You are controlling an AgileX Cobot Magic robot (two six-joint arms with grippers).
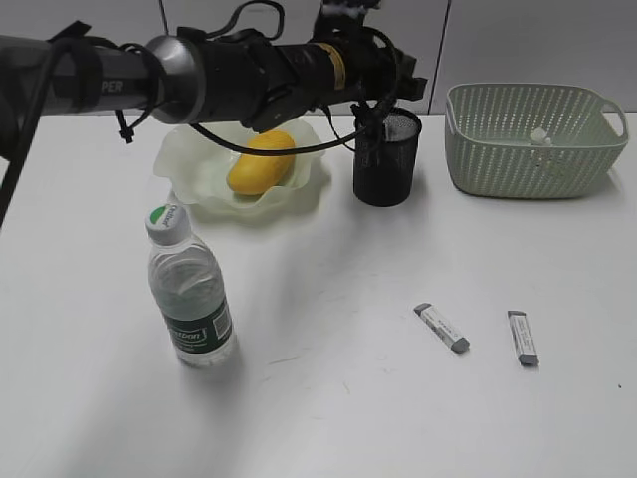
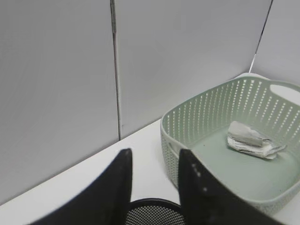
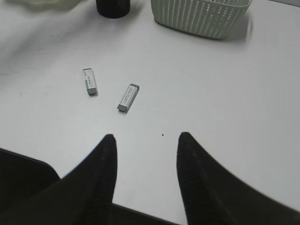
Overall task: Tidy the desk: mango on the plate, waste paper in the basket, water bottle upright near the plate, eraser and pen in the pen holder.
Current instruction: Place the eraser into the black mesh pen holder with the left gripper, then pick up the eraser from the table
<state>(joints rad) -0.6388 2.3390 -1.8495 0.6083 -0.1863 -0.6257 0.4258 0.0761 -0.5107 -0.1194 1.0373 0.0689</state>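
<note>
The mango (image 1: 262, 161) lies on the ruffled green plate (image 1: 189, 164). In front of the plate the water bottle (image 1: 191, 299) stands upright. My left gripper (image 2: 154, 159) hangs open just above the black mesh pen holder (image 2: 152, 213), nothing between its fingers; the arm reaches across to the pen holder (image 1: 386, 169). The waste paper (image 2: 251, 139) rests inside the basket (image 2: 187, 136). Two grey-and-white erasers (image 1: 441, 328) (image 1: 523, 338) lie flat on the desk (image 1: 328, 398). My right gripper (image 3: 146, 140) is open over bare desk, short of those erasers (image 3: 90, 81) (image 3: 128, 97). The pen is hidden.
The basket (image 1: 532, 149) stands at the back right, close beside the pen holder. A grey panelled wall (image 2: 61, 70) runs right behind the desk's far edge. The left arm (image 1: 199, 75) spans the back left, above the plate.
</note>
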